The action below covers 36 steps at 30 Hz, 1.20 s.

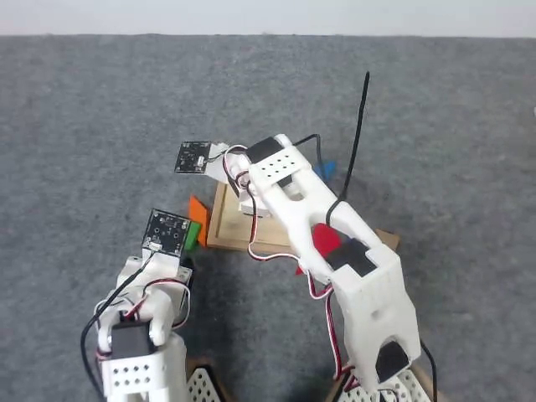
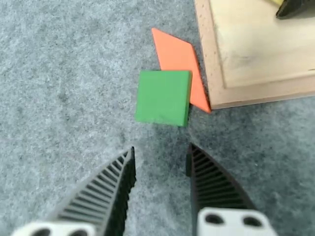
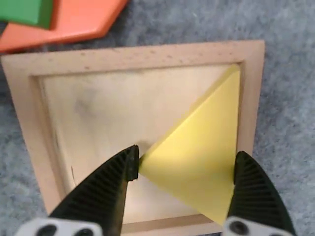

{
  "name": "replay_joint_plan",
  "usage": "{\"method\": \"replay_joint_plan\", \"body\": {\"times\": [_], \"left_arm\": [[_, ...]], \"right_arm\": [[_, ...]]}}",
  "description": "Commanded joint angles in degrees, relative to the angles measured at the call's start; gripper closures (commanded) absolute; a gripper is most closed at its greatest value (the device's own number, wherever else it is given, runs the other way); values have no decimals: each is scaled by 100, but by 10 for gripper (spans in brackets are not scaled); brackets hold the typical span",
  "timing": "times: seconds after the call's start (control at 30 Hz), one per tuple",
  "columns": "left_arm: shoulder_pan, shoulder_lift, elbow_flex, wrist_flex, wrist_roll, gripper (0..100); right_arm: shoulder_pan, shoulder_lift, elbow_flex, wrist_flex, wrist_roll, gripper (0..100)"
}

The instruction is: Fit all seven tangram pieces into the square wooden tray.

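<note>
Right wrist view looks down on the right gripper [image 3: 187, 157], spread wide across the yellow triangle [image 3: 202, 157]. One fingertip sits at the right-angle corner and the other against the long edge. They appear to bear on it, so I judge it held, not merely straddled. The triangle sits inside the square wooden tray [image 3: 142, 51], with its long edge along one wall and one point in a tray corner.

The pieces look like thin, painted wooden blocks, so probably light, rigid and smooth-faced. Their flat sides give the pads good purchase, but a sharp corner could pivot or slip out under squeeze. Pinching across two opposite edges should be safer than corner to edge.

Left wrist view shows the left gripper [image 2: 161, 148] moderately parted and holding nothing, above the mat just short of the green square [image 2: 162, 97]. That square overlaps the orange parallelogram [image 2: 174, 49], which touches the tray's outer edge near a corner. Its parallel sides suit a grip, and lifting it first would free the orange piece.

High view shows a red piece [image 1: 322, 241] beneath the right arm and a blue piece [image 1: 327, 172] near the tray's far right corner. Grey felt-like mat [image 1: 100, 109] covers the table and should damp sliding. A pale wall [image 1: 268, 15] runs behind the far edge.
</note>
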Motion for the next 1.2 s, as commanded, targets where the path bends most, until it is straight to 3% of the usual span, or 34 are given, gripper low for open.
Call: {"method": "replay_joint_plan", "body": {"times": [0.0, 0.3, 0.5, 0.7, 0.87, 0.97, 1.17], "left_arm": [[-35, -9, -40, 26, -53, 832], [-35, -9, -40, 26, -53, 832], [-35, -9, -40, 26, -53, 832], [-35, -9, -40, 26, -53, 832], [-35, -9, -40, 26, -53, 832], [-35, -9, -40, 26, -53, 832], [-35, -9, -40, 26, -53, 832]], "right_arm": [[-4, -57, -185, -48, 53, 763], [4, -119, -202, -13, 62, 522], [286, -277, -791, 822, 9, 556], [1244, -1578, -1415, 2141, -949, 606], [1385, -2149, 299, 2149, -1354, 621], [1393, -2527, 1776, 1376, -1925, 607], [927, -3767, 4158, 136, -1952, 602]]}}
